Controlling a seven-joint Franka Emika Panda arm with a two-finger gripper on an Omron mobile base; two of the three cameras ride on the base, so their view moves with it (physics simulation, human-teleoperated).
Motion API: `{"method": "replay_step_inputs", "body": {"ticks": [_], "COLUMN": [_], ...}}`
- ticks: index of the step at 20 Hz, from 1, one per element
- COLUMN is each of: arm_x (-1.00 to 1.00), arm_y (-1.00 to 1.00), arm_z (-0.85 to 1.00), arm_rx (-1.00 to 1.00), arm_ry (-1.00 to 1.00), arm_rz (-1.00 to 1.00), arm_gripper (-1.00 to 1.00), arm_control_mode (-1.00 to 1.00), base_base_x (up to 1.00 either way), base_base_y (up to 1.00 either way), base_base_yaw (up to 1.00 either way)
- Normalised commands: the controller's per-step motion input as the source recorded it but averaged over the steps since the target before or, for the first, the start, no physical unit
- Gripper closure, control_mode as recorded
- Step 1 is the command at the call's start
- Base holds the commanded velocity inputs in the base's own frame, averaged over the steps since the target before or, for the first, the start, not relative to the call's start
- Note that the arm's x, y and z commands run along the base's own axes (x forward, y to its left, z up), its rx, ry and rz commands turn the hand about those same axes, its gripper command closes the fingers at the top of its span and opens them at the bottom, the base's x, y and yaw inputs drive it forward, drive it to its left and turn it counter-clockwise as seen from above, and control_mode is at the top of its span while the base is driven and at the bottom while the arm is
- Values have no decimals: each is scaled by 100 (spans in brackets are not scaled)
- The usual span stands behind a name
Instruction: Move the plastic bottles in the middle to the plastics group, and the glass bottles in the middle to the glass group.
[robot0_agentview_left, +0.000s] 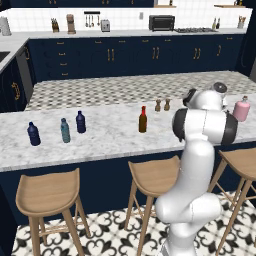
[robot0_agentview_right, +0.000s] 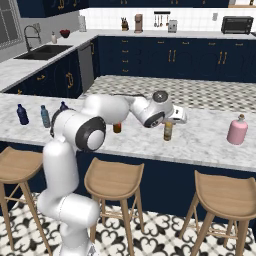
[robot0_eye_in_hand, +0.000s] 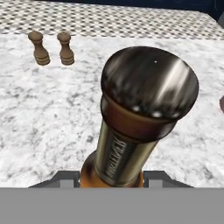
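On the left of the white marbled counter (robot0_agentview_left: 100, 137) stand two small dark navy-blue bottles (robot0_agentview_left: 33, 134) with the pale teal-blue narrow-necked bottle (robot0_agentview_left: 65, 130) between them, so the plastic sorting looks done. Towards the middle, the slim dark brown bottle with a red cap (robot0_agentview_left: 142, 120) stands alone — by my reading it has yet to go. Behind it sit two tiny brown shakers (robot0_agentview_left: 162, 105). Further right, the gripper (robot0_agentview_right: 169, 126) has its jaws pinching the shorter amber-orange bottle (robot0_agentview_right: 168, 131) by its body; whether its base touches the counter I cannot tell. At the far right waits the squat pink bottle with a small stopper (robot0_agentview_right: 237, 130) — the glass group, well apart from the held bottle. Two glass bottles remain to be delivered.
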Motion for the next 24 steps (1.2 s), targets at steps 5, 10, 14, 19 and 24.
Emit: {"method": "replay_step_inputs", "body": {"ticks": [5,10,14,19,24], "arm_x": [-4,0,-1,-2,0], "arm_y": [-73,-42,-20,-20,-61], "arm_z": [1,0,0,0,8], "arm_rx": [0,0,0,-1,-2], "arm_ry": [0,0,0,-1,0], "arm_rz": [-12,-13,-14,-15,-8], "arm_gripper": [100,100,100,100,100], "arm_control_mode": [-100,-100,-100,-100,-100], "base_base_x": [0,0,0,0,0], "base_base_y": [0,0,0,0,0], "base_base_yaw": [0,0,0,0,0]}}
